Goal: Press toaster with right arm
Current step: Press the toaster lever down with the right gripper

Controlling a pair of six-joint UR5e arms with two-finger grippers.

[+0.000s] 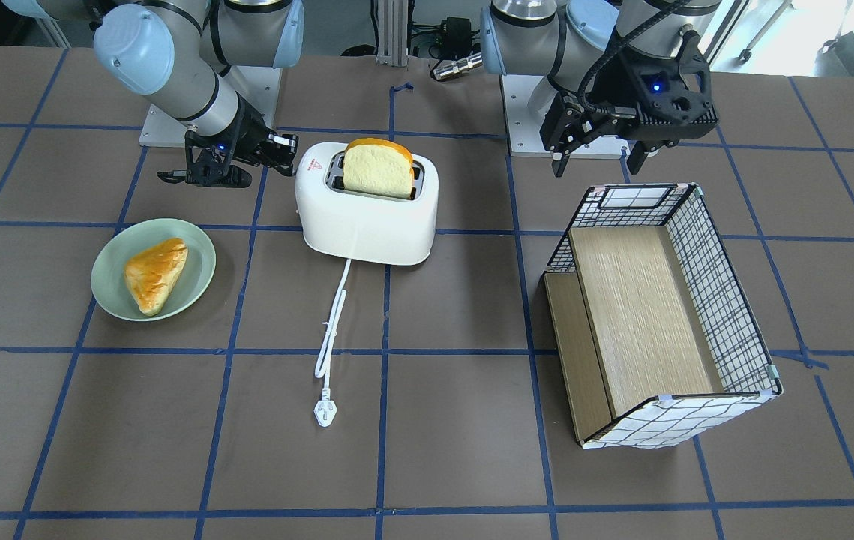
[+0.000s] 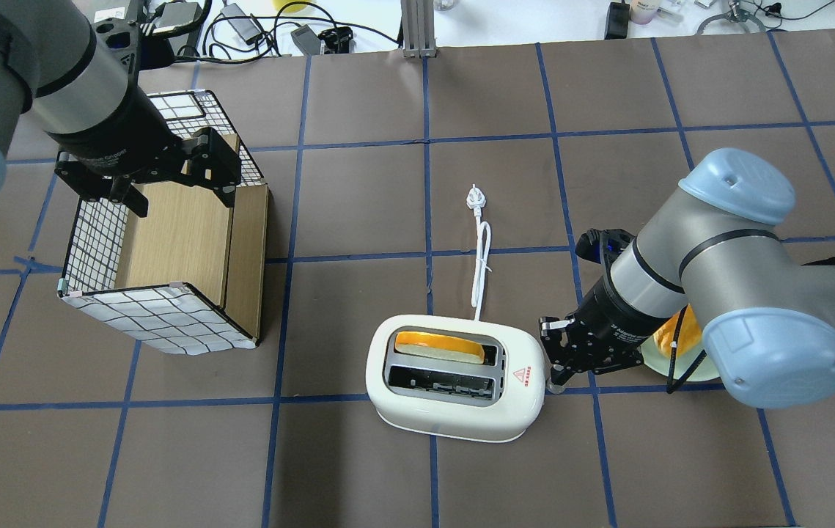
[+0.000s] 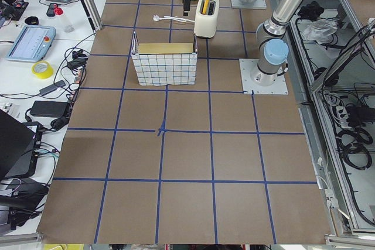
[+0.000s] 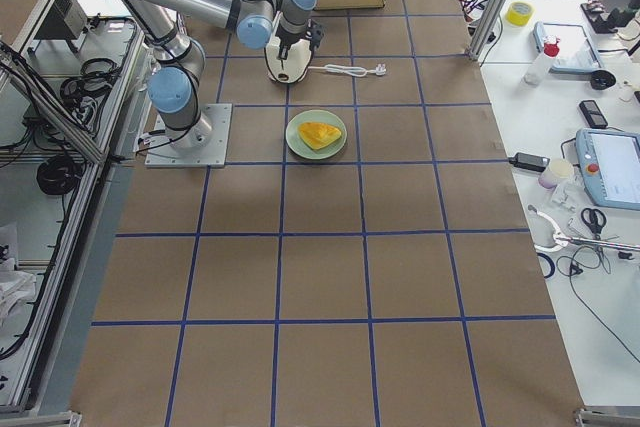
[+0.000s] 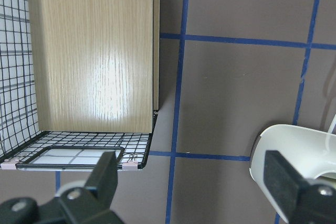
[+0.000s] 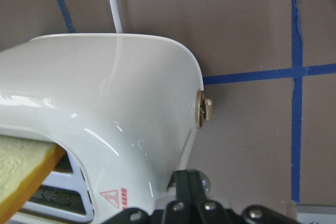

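The toaster [image 1: 367, 217] sat mid-tabletop [image 1: 471, 420] with a bread slice [image 1: 376, 169] poking out of one slot. Its cord [image 1: 333, 330] trailed off to a plug [image 1: 324, 411] lying loose. The right pincer [image 6: 188, 179] was pinched closed on nothing, tip right at the toaster's sticker end, just beside the little clear grey lever knob [image 6: 205, 115]. Couldn't tell if it touched. The left pincer [image 5: 193, 174] hung spread wide by the wire basket [image 1: 726, 300], well apart from all that.

My worry: that knob was small and rounded, so a closed tip coming down slightly off-centre could've slid off and scraped the shell. The toaster looked light too, so any sideways shove might've skated or tipped it.

Writing-wise, the red triangle sticker [image 2: 523, 375] had tiny red text beside it, too small to read. The white lettering on the right arm [image 2: 725, 242] near the wrist was the same story.
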